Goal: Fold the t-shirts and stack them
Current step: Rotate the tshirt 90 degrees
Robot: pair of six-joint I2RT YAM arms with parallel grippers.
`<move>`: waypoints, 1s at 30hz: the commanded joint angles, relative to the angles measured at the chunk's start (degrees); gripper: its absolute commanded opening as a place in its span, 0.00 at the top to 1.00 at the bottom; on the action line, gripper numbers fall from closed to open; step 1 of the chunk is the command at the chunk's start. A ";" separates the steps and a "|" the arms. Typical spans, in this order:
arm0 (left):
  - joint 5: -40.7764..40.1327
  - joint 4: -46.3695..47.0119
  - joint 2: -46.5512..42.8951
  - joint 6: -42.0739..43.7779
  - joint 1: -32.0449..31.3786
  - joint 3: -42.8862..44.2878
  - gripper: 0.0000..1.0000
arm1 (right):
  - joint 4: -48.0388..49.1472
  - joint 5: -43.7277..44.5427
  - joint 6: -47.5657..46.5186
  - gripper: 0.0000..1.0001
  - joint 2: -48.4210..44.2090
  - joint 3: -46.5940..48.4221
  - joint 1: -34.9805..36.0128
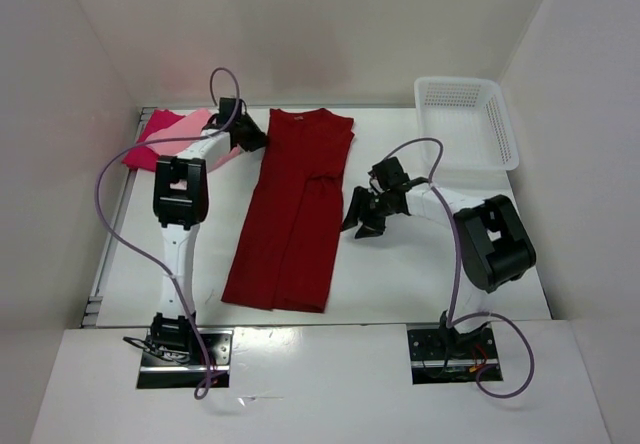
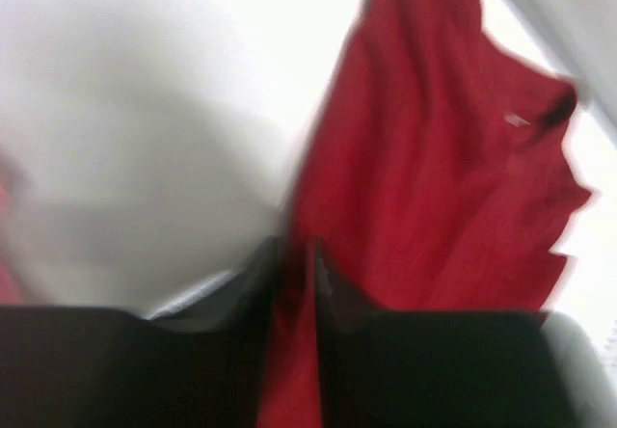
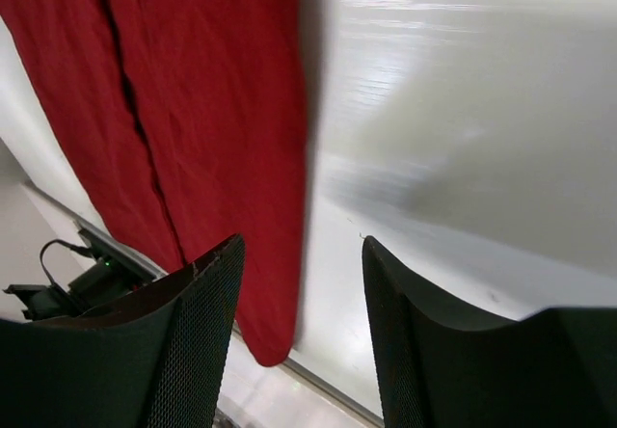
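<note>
The dark red t-shirt (image 1: 290, 214) lies folded lengthwise down the middle of the table. My left gripper (image 1: 252, 136) is at its far left corner. In the blurred left wrist view its jaws (image 2: 297, 250) stand almost together with dark red cloth (image 2: 434, 158) running between them. The light pink t-shirt (image 1: 195, 126) lies on the bright crimson-pink t-shirt (image 1: 155, 134) at the far left, partly hidden by the left arm. My right gripper (image 1: 360, 219) hangs open just right of the dark red shirt's long edge (image 3: 212, 110), with nothing between its fingers (image 3: 304, 245).
A white mesh basket (image 1: 465, 119) stands at the far right corner against the wall. White walls close in the table on three sides. Bare tabletop (image 1: 420, 274) lies between the red shirt and the right arm.
</note>
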 commanded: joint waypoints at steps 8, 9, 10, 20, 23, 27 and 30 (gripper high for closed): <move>2.46 9.74 -19.67 0.23 -2.14 -23.55 0.44 | 9.85 1.50 5.47 0.66 8.46 2.83 3.44; 1.76 9.74 -23.25 2.67 -2.15 -25.15 0.44 | 9.85 2.11 5.47 0.71 9.24 2.83 3.44; 1.23 9.05 -25.20 3.83 -3.02 -26.99 0.44 | 9.85 2.90 4.86 0.76 9.86 3.44 3.44; -4.39 0.61 -50.85 2.53 -8.39 -56.94 0.76 | -2.98 6.86 -4.19 1.00 4.51 1.43 -4.11; -3.97 -2.11 -58.41 0.24 -8.39 -61.89 0.73 | -2.98 6.34 -4.20 0.96 2.48 -0.15 -4.11; 4.83 -8.07 -62.30 5.60 -8.92 -66.29 0.73 | -3.60 3.27 -4.20 0.56 -1.73 -0.68 -4.11; 5.35 -11.51 -64.50 4.98 -9.62 -72.25 0.87 | -5.09 3.26 -2.28 0.53 -6.03 -2.60 -4.11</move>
